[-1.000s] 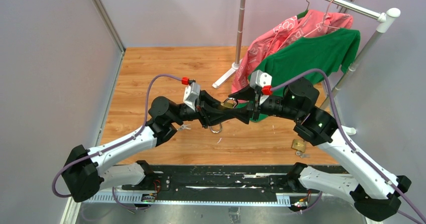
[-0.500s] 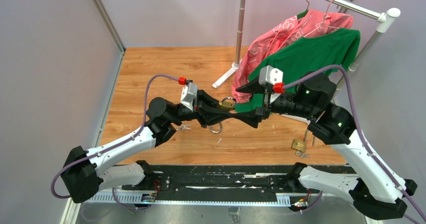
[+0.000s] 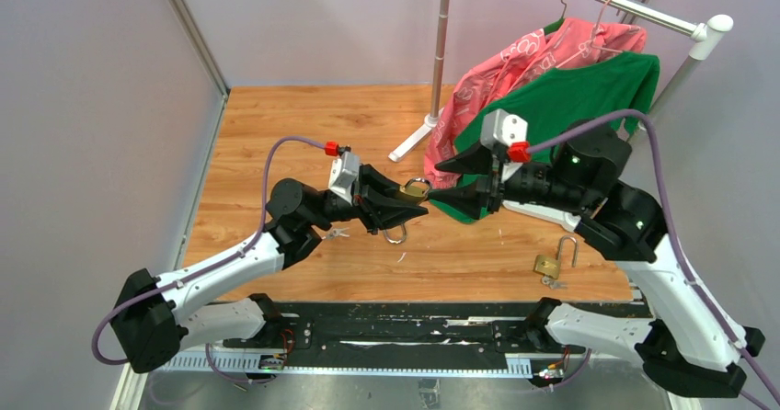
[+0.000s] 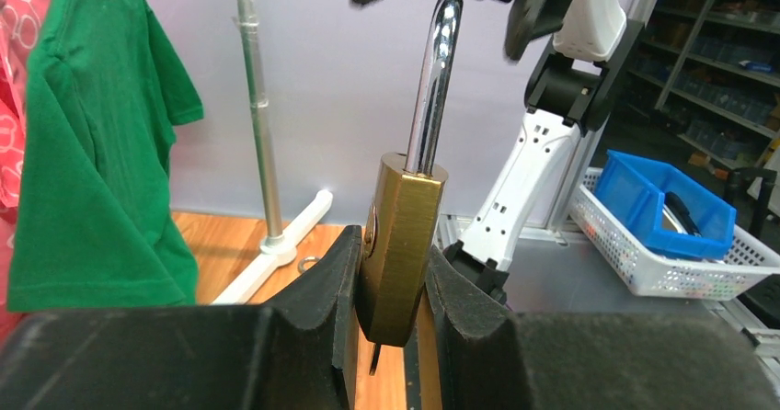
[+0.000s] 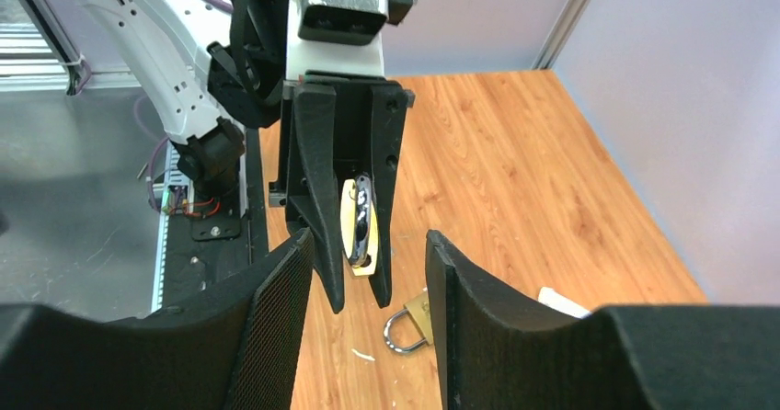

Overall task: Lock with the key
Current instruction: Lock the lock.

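Arms meet over the middle of the table (image 3: 276,125). Your left arm (image 3: 230,263) runs from the near left corner up and across, forearm high over the wood. The left gripper (image 3: 412,204) is pinching a brass padlock (image 3: 416,189) by its body, one finger on each flat side. On the left wrist camera the shackle (image 4: 432,79) stands straight up, edge-on, so you cannot tell if it is latched. A thin dark piece (image 4: 375,359) pokes out under the body; what it is you cannot tell. A second padlock (image 3: 395,235) lies on the wood right below that gripper.

Across a small gap the right gripper (image 3: 435,178) faces the left one, fingers spread, touching nothing. Your right arm (image 3: 644,244) arches high from the near right corner, elbow up by the right wall. Under it a third padlock (image 3: 549,265) sits near the table's near edge, shackle swung open.

Shirts (image 3: 552,88) on a rack (image 3: 441,51) hang just behind the right wrist, so room is tight there. Bare wood stretches from the left forearm to the left wall.
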